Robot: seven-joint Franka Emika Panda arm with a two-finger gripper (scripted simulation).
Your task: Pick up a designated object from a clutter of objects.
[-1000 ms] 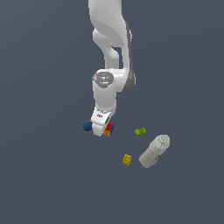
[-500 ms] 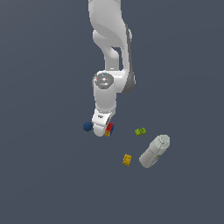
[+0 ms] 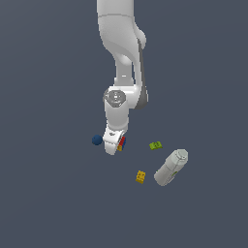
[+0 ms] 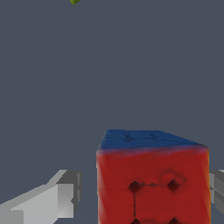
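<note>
The cube [image 4: 152,177] sits between the claw's [image 3: 114,145] fingers [image 4: 52,197]; one stands apart from it, so a grasp cannot be told. The claw mostly hides it. Nearby lie one blue ball [image 3: 97,140], one green brick [image 3: 155,145], one yellow brick [image 3: 141,177] and one bottle [image 3: 170,167] on the worktop [image 3: 48,193].
</note>
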